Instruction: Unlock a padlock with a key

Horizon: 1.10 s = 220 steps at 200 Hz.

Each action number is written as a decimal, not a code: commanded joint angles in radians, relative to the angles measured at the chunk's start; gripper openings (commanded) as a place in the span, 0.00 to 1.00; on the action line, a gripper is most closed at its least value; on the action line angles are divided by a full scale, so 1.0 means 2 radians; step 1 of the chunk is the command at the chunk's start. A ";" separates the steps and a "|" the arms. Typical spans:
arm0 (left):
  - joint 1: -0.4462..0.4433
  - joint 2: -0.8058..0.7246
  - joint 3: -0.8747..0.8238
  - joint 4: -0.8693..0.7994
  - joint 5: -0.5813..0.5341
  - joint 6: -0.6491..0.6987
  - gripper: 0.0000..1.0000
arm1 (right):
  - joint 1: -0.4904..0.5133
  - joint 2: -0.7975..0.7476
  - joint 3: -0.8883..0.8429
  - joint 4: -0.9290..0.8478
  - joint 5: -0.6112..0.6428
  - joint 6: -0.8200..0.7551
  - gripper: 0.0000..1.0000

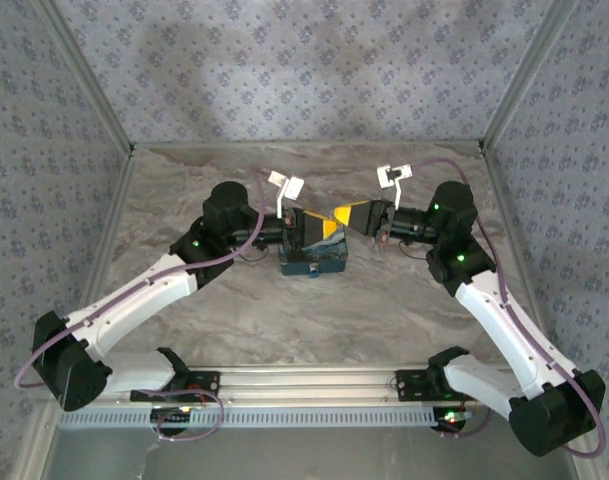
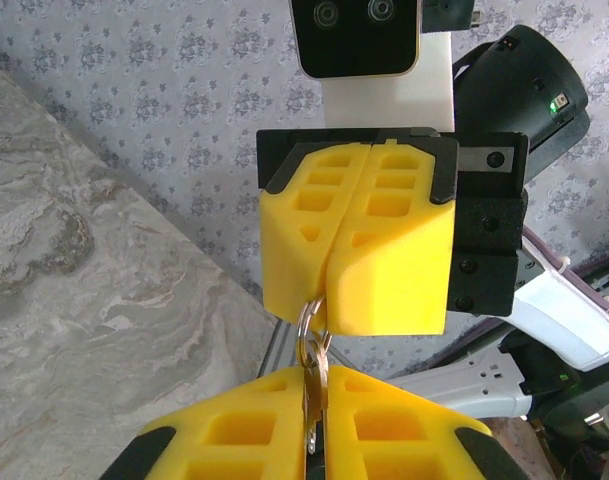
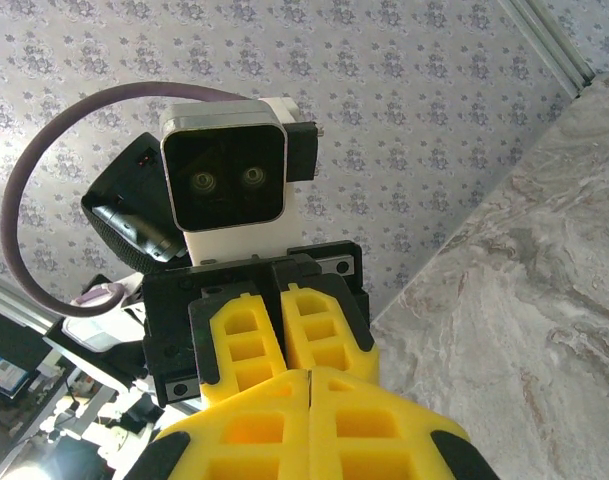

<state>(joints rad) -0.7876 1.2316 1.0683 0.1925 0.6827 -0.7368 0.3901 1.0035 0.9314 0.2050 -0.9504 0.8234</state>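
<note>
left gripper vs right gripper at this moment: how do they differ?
Grip: the left gripper pinches the key, which keeps its fingers a sliver apart; the right gripper has its fingers pressed flush, with the key ring tucked in at their tips.
Approach: the left gripper reaches in from the left, the right gripper from the right, tip to tip above the blue box.
Shared: yellow pocketed fingers on black mounts.

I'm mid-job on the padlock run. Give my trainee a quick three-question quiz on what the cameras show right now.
1. True or false: the right pincer is wide open.
2. What links it to the left pincer? A) key ring B) rope C) cloth
3. Fill in: both meet above a dark blue ____ on the table.
Key: 1 false; 2 A; 3 box.
</note>
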 commanded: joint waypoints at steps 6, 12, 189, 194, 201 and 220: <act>-0.004 -0.019 0.005 -0.009 -0.003 0.013 0.09 | -0.006 -0.014 -0.003 0.003 -0.007 0.005 0.00; -0.003 -0.020 0.004 -0.010 -0.002 0.013 0.08 | -0.007 -0.015 -0.004 0.003 -0.007 0.005 0.00; -0.003 -0.011 0.053 -0.105 0.044 0.050 0.00 | 0.007 -0.006 -0.003 -0.031 -0.056 -0.027 0.49; -0.003 -0.010 0.054 -0.105 0.046 0.050 0.00 | 0.010 -0.005 -0.002 -0.030 -0.059 -0.027 0.48; -0.004 -0.009 0.056 -0.106 0.049 0.050 0.00 | 0.014 -0.004 0.000 -0.030 -0.062 -0.029 0.46; -0.003 -0.008 0.058 -0.107 0.053 0.050 0.00 | 0.020 -0.003 0.004 -0.036 -0.063 -0.038 0.40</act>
<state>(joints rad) -0.7883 1.2083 1.1366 -0.0132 0.7486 -0.6613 0.4126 0.9939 0.9115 0.1448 -1.0382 0.7822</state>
